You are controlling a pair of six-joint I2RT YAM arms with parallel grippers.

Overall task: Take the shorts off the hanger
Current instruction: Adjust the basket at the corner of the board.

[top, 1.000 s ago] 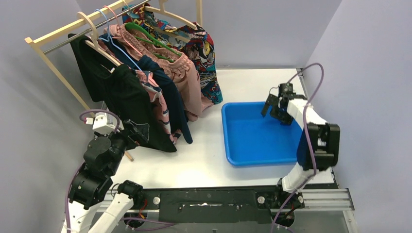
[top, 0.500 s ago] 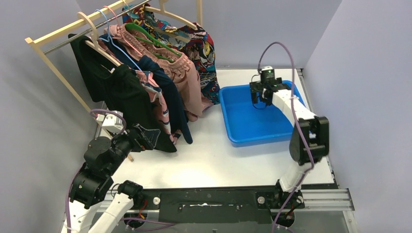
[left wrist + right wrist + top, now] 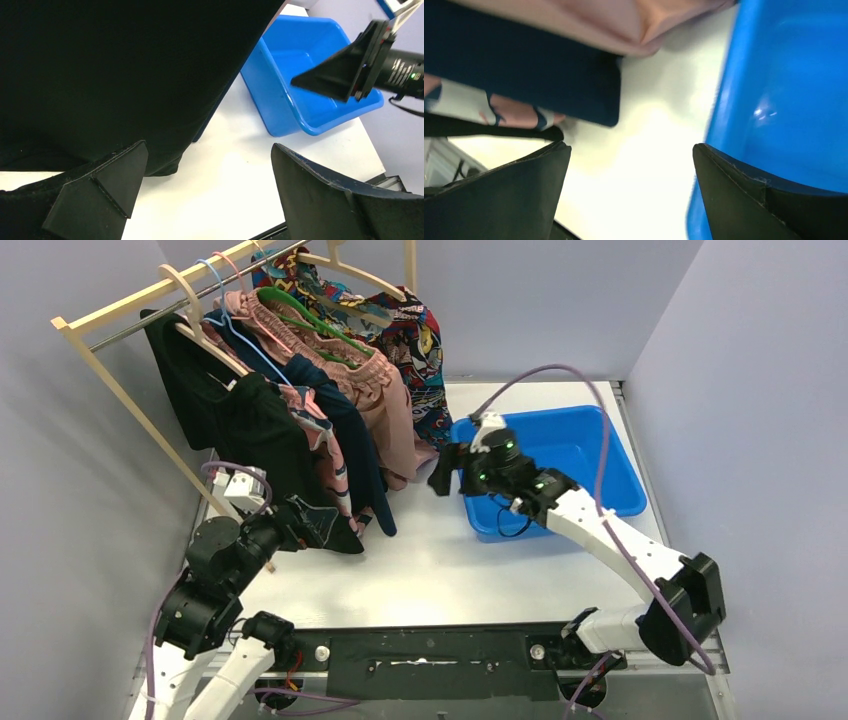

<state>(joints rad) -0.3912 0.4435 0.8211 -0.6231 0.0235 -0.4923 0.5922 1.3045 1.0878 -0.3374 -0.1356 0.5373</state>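
Shorts hang five in a row from the wooden rack at far left. The left gripper, jaws spread wide and empty, sits at the lower hem of the black pair. The right gripper, equally wide and empty, hovers between the dusty pink pair and the blue bin.

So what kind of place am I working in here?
Probably a lab test cell, not a home: plain lilac partition walls, a white tabletop, and a staged wooden clothes rail beside a blue plastic tub.
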